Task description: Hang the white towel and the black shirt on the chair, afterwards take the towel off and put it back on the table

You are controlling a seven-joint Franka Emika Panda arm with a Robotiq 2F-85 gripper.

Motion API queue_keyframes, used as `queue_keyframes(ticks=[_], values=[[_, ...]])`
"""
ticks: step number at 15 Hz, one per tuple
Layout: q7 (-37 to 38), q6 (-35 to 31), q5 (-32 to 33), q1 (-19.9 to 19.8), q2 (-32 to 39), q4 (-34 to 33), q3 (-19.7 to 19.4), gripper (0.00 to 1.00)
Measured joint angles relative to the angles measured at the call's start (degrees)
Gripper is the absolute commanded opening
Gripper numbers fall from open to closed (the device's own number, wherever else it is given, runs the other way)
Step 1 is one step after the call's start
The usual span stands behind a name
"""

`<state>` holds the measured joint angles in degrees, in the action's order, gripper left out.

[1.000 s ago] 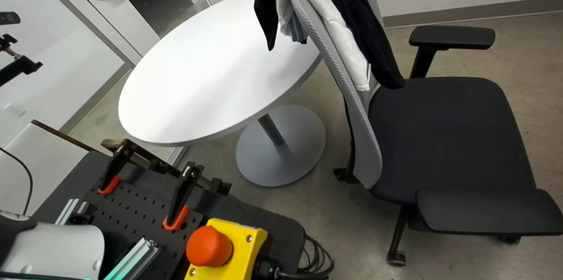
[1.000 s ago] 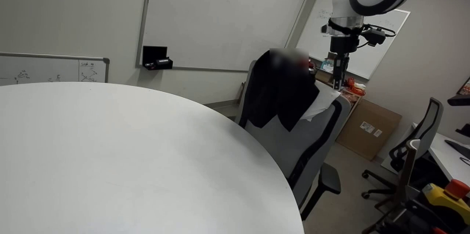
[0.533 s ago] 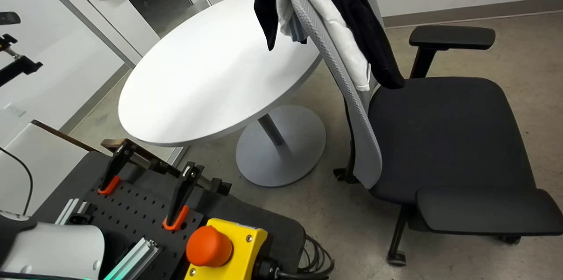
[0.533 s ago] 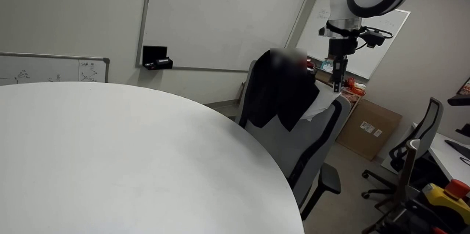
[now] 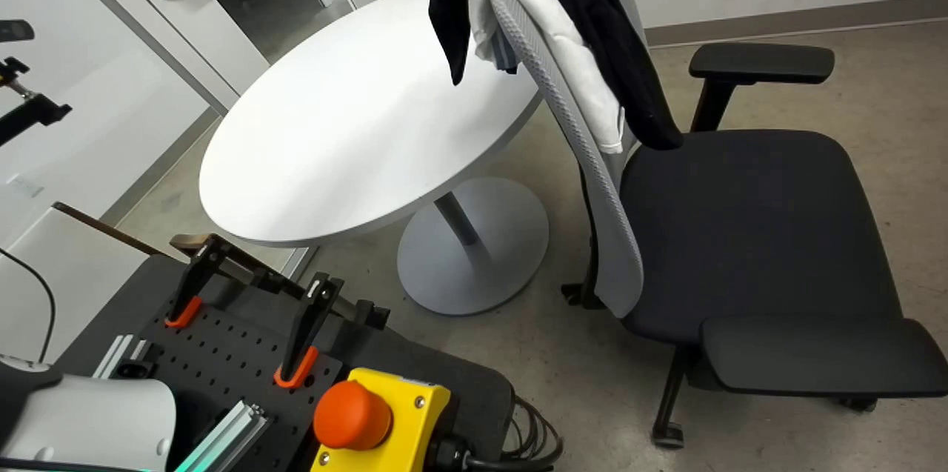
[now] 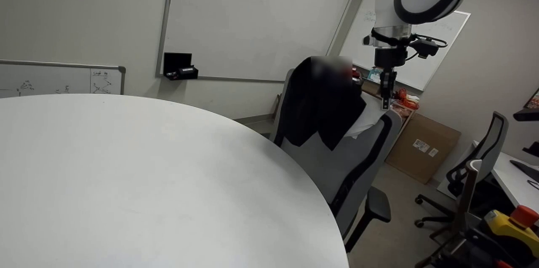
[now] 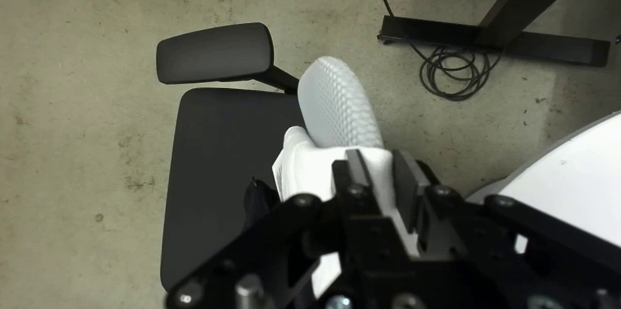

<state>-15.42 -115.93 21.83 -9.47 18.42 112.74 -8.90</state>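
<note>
The white towel (image 5: 581, 68) drapes over the top of the grey-backed chair (image 5: 733, 227), close to the upright edge of the backrest. Beside it hangs the black shirt (image 6: 318, 108), also over the backrest. My gripper (image 7: 375, 152) points down onto the top of the chair back. A fold of the towel (image 7: 310, 166) fills the narrow gap from pad to pad, so the jaws look shut on it; how firmly, I cannot tell. In both exterior views the fingertips stand at the towel's upper fold. The round white table (image 6: 147, 175) is next to the chair.
Armrests (image 7: 216, 54) stick out beside the black seat. A dark desk leg (image 7: 490, 40) and coiled cable (image 7: 453, 76) lie below on the floor. A yellow emergency-stop box (image 5: 385, 413) and two orange-tipped clamps (image 5: 307, 338) sit on the robot's mount.
My gripper has come down onto the chair back's top and its jaws have drawn together around the towel. The towel's upper fold has shifted slightly; the shirt hangs almost as before.
</note>
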Motion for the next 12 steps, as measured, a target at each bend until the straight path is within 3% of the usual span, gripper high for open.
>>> queue_keyframes(ticks=[12], values=[[-1.52, 0.19, -2.1, -0.58, 0.2, -0.87, 0.16, 0.05]])
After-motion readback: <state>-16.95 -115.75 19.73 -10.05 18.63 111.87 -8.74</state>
